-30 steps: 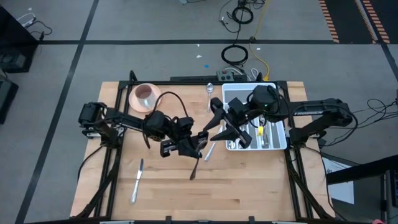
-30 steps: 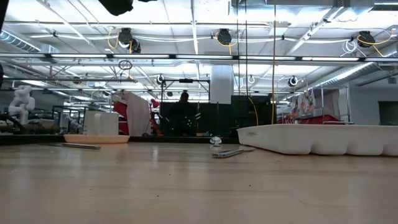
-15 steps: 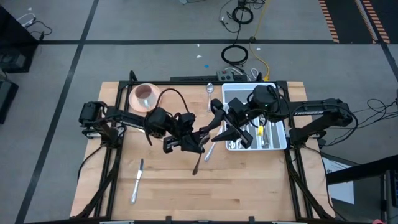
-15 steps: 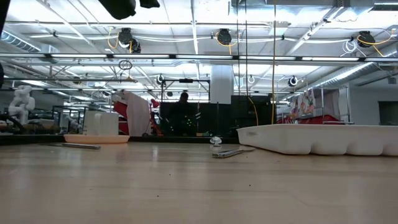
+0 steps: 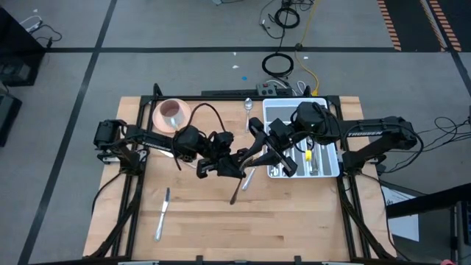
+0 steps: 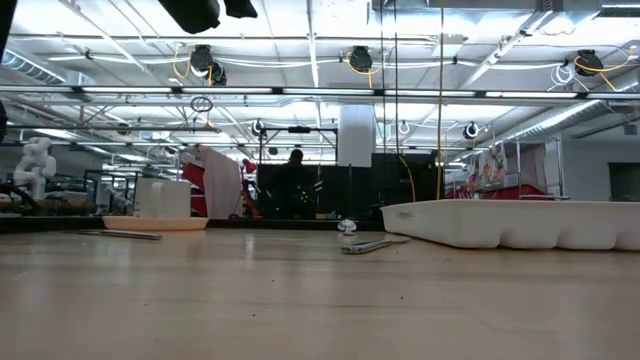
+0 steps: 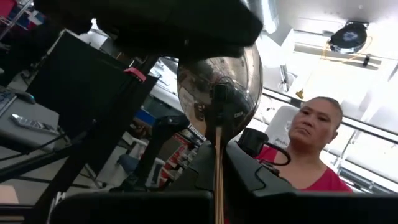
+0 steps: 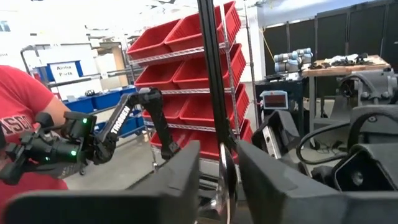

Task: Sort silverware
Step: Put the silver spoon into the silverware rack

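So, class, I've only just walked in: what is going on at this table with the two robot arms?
The two arms meet above the middle of the table, passing a spoon. The left gripper is shut on it, bowl end up. The right gripper has its fingers either side of the bowl. More silverware lies in the white tray. A knife and three other pieces still lie on the table.

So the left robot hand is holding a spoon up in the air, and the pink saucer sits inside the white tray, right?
Not quite. The left gripper does hold a spoon up, but the high view shows the pink saucer on the bare wooden table, far from the white tray.
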`<state>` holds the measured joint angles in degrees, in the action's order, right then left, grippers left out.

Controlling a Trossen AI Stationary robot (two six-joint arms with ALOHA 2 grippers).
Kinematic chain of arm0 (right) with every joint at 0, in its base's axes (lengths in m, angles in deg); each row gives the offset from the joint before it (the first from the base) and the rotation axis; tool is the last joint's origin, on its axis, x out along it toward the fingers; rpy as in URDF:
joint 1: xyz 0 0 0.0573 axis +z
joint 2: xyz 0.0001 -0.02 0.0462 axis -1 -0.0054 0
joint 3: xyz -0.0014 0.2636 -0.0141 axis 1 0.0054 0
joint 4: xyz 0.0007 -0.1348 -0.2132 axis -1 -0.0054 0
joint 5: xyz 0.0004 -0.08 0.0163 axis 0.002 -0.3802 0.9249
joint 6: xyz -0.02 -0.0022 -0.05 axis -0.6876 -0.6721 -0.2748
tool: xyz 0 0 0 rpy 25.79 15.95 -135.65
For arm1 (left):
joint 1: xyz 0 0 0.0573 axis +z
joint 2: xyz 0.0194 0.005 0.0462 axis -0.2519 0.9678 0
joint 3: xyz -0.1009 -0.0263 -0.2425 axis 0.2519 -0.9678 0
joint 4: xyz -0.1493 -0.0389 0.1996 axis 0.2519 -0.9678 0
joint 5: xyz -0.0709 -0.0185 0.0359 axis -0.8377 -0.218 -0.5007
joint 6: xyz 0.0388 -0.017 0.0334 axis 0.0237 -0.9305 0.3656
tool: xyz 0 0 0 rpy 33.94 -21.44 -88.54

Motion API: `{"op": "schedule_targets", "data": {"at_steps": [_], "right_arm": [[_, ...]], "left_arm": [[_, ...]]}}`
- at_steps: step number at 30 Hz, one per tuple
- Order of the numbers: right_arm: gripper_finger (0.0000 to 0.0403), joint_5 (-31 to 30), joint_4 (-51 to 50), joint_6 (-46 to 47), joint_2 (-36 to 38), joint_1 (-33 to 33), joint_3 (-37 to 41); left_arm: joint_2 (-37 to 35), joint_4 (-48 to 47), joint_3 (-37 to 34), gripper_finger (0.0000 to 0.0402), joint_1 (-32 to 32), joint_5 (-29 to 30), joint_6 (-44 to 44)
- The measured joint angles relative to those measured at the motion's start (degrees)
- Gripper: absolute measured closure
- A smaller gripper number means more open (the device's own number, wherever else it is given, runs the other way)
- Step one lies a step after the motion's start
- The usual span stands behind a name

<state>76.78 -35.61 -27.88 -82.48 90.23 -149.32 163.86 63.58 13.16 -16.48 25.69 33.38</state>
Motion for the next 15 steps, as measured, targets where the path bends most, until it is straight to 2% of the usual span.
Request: {"op": "schedule_targets", "data": {"at_steps": [6,15], "right_arm": [[0.0392,-0.5,-1.7,-3.2,0.0,-0.1,0.0],[0.0401,-0.3,-1.6,-6.8,0.0,-0.1,0.0]], "left_arm": [[0.0,0.0,0.0,0.0392,0.0,0.3,-0.2],[0.0,0.0,0.0,0.0392,0.0,0.9,0.0]]}}
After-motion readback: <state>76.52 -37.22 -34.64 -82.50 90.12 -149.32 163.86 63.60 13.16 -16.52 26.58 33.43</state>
